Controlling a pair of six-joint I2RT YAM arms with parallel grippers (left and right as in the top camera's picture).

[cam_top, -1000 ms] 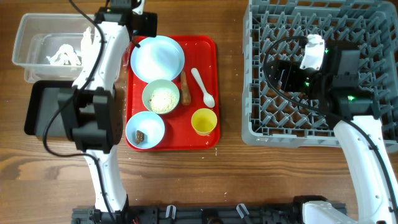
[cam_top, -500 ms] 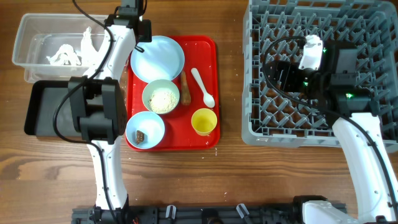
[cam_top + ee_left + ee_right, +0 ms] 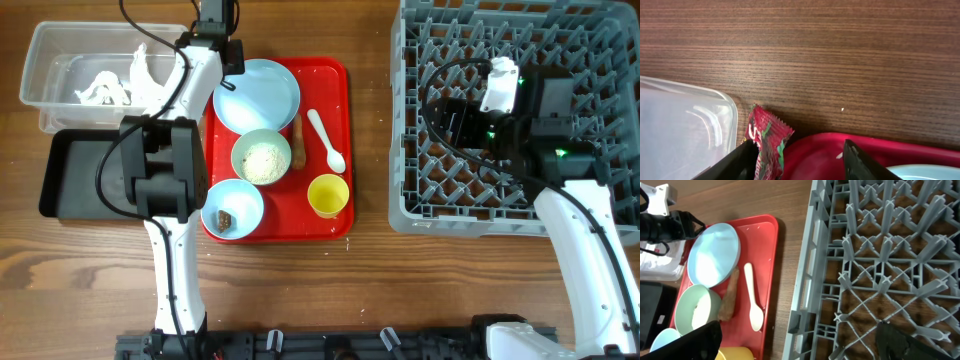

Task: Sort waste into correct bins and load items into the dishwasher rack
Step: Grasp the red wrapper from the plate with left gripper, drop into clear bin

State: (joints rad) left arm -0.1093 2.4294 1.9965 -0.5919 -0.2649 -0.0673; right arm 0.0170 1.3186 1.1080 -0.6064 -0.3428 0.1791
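Risk: on the worktop (image 3: 840,60), the red tray (image 3: 900,150) rim at 6 o'clock and the clear tub (image 3: 685,125) wall at 8 crowd the candy wrapper (image 3: 765,140) between them at 7. Closing could snag a rim or flick it away. Left claw (image 3: 797,147) is about half open and closing, one finger touching the wrapper, nothing pinched; right claw (image 3: 797,345) is spread, empty.

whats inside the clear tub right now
The clear tub holds crumpled white tissue. The left arm crosses over its end nearest the red tray, so anything there is hidden.
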